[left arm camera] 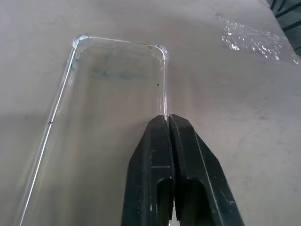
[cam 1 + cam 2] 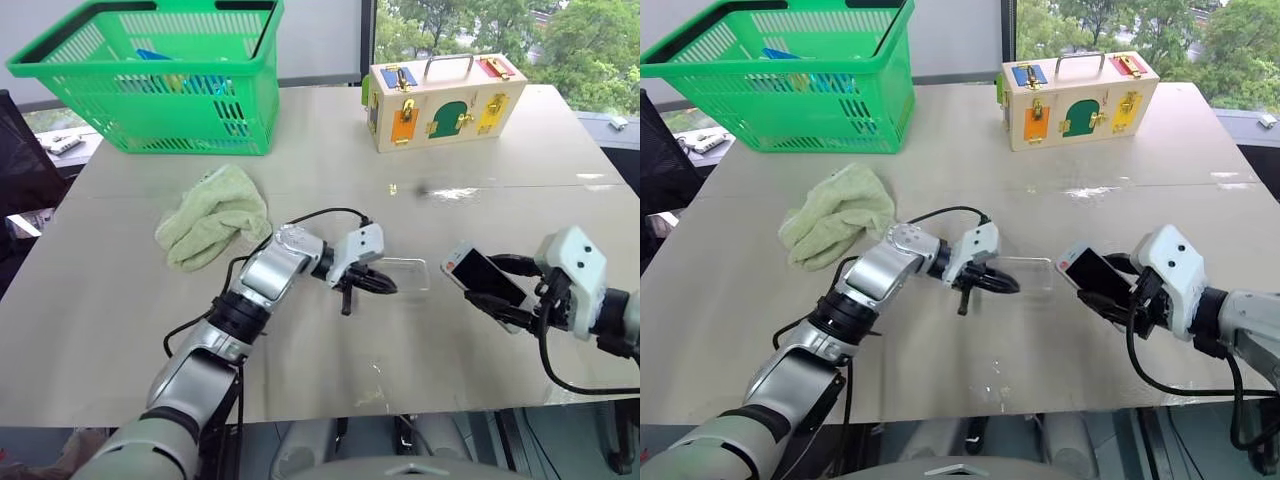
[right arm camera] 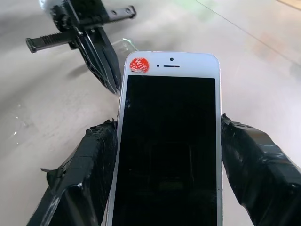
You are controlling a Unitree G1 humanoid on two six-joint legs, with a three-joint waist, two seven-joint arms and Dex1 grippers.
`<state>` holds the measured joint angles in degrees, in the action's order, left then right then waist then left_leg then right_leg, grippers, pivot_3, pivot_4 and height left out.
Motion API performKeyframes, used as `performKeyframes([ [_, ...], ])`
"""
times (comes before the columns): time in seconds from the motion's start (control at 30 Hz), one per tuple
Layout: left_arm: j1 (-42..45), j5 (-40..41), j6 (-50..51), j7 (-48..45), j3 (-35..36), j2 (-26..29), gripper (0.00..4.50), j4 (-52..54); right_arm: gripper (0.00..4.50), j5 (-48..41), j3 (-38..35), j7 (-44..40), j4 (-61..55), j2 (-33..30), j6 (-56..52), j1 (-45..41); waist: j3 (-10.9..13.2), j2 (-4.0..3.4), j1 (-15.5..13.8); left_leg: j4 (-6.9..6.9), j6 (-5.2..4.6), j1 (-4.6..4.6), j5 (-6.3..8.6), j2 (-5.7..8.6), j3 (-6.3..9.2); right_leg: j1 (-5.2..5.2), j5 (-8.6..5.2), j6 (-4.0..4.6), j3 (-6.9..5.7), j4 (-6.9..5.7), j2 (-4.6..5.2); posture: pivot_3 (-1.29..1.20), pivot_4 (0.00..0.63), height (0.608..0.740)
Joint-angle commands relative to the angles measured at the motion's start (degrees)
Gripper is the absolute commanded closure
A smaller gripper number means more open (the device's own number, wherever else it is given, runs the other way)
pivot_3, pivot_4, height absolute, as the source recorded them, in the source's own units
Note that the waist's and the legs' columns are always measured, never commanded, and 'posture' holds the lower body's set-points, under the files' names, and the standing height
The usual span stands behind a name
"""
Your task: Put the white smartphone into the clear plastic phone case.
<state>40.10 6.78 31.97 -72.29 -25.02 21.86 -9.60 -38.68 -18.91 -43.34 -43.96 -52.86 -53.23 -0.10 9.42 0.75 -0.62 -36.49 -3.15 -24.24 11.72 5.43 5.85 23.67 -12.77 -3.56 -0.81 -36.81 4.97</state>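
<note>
Looking over the beige table (image 2: 120,300) from the head camera, we see our right gripper (image 3: 169,155) at about four o'clock of the scene, raised a little above the surface, with its two black fingers (image 3: 256,165) clamped on the long edges of the white smartphone (image 2: 483,275). The phone has its black screen up, and the end with the small red sticker (image 3: 138,65) points toward the middle of the table. Our left gripper (image 2: 381,284) is near the centre, and its fingers are pressed together on the long side wall of the clear plastic phone case (image 2: 405,271), close to one rounded corner, as the left wrist view shows. The case lies flat on the table between the two grippers, just beside the phone but apart from it. At ten o'clock of the case there is a crumpled pale green towel (image 2: 213,217). A green plastic basket (image 2: 160,75) stands at eleven o'clock, far back, and a wooden latch box (image 2: 445,100) with coloured doors stands at one o'clock.
</note>
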Motion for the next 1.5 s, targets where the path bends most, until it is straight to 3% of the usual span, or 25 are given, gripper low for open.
performKeyframes([
  [0.03, -0.3, 2.1, 1.1, 0.1, 1.6, 0.6, 3.33, 4.0, 1.57, 2.6, 5.4, -3.6, 4.5, -2.5, 5.1, -5.9, 0.0, -0.01, 0.0, 0.0, 0.0, 0.0, 0.0, 0.0, 0.0, 0.0, 0.06, 0.09, 0.0, 0.0, 0.0, 0.0, 0.15, 0.74],
  [0.07, -0.6, 3.0, 1.0, 0.6, 2.9, 0.5, 2.67, 4.6, 1.57, 3.5, 7.5, -4.5, 5.9, -3.1, 6.2, -7.8, 0.0, 0.01, 0.0, 0.0, 0.0, -0.01, 0.0, 0.0, 0.0, 0.0, 0.09, 0.16, 0.0, 0.0, 0.01, 0.0, 0.15, 0.74],
  [0.27, -7.0, 12.5, 2.0, 0.9, 15.1, 4.8, 0.05, 12.4, 1.57, 9.5, 23.3, -9.6, 14.4, -1.0, 10.0, -22.9, 0.2, -0.11, 0.7, 0.01, 0.03, -0.01, 0.0, -0.04, 0.01, 0.05, 0.1, 0.18, 0.02, 0.01, 0.0, 0.0, 0.15, 0.74],
  [0.47, -16.2, 15.9, 1.2, 3.6, 22.9, 11.4, 0.0, 18.1, 1.57, 19.1, 37.9, -15.4, 22.7, 3.0, 15.1, -33.5, 0.2, -0.14, 1.1, 0.06, 0.05, -0.01, -0.01, -0.01, 0.01, 0.06, 0.1, 0.2, 0.03, 0.03, 0.04, 0.0, 0.15, 0.74],
  [0.67, -27.1, 17.9, -7.8, 1.8, 28.5, 14.4, 0.0, 19.1, 1.57, 27.9, 47.9, -21.7, 33.8, 8.3, 22.3, -41.2, 0.2, -0.17, 1.2, 0.06, 0.07, 0.04, -0.01, 0.02, -0.01, 0.07, 0.11, 0.21, 0.1, 0.02, 0.04, 0.0, 0.15, 0.74],
  [1.17, -34.7, 17.9, -16.3, 2.9, 28.7, 14.1, 0.0, 15.5, 1.57, 38.6, 52.0, -29.4, 50.0, 15.9, 29.7, -48.7, 0.3, -0.25, 1.2, 0.08, 0.28, 0.08, -0.12, 0.03, 0.01, 0.13, 0.13, 0.24, 0.09, -0.01, 0.01, 0.0, 0.15, 0.74],
  [1.5, -35.8, 17.7, -25.2, -1.0, 29.8, 14.7, 0.0, 5.7, 1.57, 40.6, 51.8, -31.5, 46.2, 17.5, 26.4, -47.4, 0.2, -0.27, 1.3, 0.09, 0.22, 0.16, 0.06, 0.02, 0.0, 0.12, 0.14, 0.25, 0.11, -0.06, 0.0, 0.0, 0.15, 0.74],
])
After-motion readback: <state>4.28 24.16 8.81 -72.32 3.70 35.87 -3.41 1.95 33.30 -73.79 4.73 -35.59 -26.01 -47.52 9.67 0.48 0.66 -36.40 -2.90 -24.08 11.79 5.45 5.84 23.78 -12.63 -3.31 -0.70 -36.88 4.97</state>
